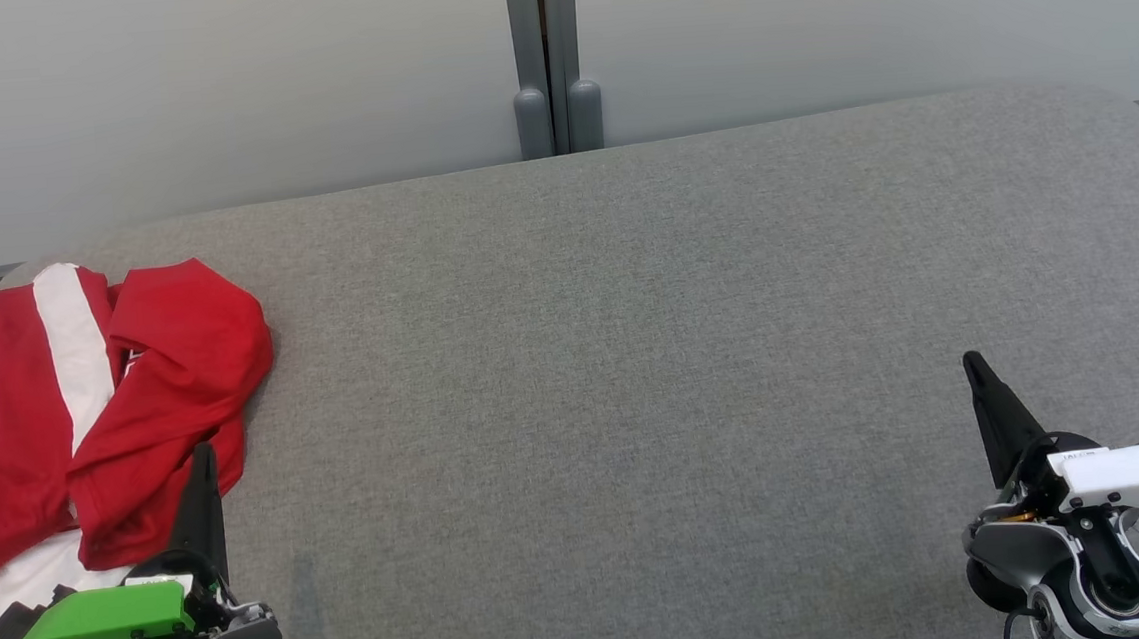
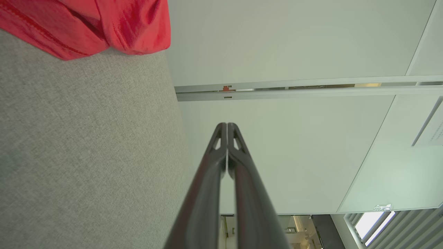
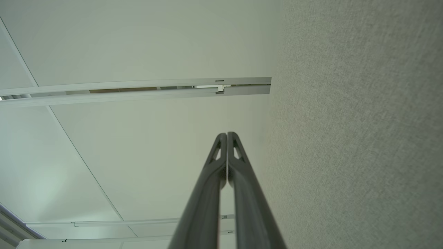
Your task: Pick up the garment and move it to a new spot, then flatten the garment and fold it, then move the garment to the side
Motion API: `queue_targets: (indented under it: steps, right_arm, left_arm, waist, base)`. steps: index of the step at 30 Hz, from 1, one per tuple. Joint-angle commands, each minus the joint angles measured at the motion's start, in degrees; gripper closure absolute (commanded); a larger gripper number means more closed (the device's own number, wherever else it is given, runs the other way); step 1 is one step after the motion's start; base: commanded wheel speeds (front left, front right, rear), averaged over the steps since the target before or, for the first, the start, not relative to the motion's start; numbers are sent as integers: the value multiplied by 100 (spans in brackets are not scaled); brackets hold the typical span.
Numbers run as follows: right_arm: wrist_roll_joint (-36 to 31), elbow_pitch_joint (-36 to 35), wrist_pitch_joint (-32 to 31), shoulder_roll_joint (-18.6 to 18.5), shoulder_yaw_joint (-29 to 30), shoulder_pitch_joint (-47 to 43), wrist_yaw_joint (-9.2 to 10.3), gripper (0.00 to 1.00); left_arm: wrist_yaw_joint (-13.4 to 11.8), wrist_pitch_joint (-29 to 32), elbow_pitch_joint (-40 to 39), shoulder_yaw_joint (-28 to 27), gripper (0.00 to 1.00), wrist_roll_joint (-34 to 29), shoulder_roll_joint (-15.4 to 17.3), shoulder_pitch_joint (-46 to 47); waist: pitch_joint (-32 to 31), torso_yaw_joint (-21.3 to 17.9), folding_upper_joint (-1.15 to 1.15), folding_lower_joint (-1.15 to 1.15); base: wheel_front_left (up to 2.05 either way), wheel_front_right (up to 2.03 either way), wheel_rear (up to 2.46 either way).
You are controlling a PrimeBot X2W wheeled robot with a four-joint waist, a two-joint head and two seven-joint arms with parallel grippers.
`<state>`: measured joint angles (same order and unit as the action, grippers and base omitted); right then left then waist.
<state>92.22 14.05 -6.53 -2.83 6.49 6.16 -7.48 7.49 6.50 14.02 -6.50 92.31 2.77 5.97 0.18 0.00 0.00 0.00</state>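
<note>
Overhead first, from the head view: the garment [image 1: 85, 413] is lying crumpled at the left end of the grey padded surface [image 1: 632, 355], red with a white stripe and a white patch showing at its near edge. Part of it is running off the picture's left side. The left gripper [image 1: 203, 457] is sitting at the lower left under a green cover [image 1: 100, 623], its dark fingers pointing up and overlapping the garment's near right edge in the picture. The right gripper [image 1: 974, 363] is sitting at the lower right under a white cover [image 1: 1132, 476], well apart from the garment, with bare grey cloth all around it. Behind the surface a pale wall [image 1: 212, 84] is rising, with a grey post [image 1: 546, 60] standing at its middle.

Next, the left wrist view: the left gripper [image 2: 227, 125] is pressing its two fingers tight together, clenched on nothing. The garment [image 2: 104, 24] is bunching in the upper left corner, resting on the grey padded surface [image 2: 86, 155] and lying clear of the fingers.

Lastly, the right wrist view: the right gripper [image 3: 227, 134] is likewise clenching its fingers tip to tip with nothing between them. The grey padded surface [image 3: 363, 138] is filling the right side, and the pale wall [image 3: 138, 41] is taking the left.
</note>
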Motion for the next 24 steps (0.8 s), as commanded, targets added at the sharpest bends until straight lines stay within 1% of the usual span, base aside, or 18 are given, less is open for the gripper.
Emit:
queue_targets:
  steps: [1, 24]
  right_arm:
    - [37, -1, 0, -25, 4, 29, -5, 100]
    - [37, -1, 0, -25, 4, 29, -5, 100]
  left_arm:
    - [16, 9, 3, -9, 100, -2, 52, 83]
    - [16, 9, 3, -9, 100, -2, 52, 83]
  waist:
    - [0, 0, 0, 0]
    - [0, 0, 0, 0]
  base:
    - [0, 0, 0]
    - [0, 0, 0]
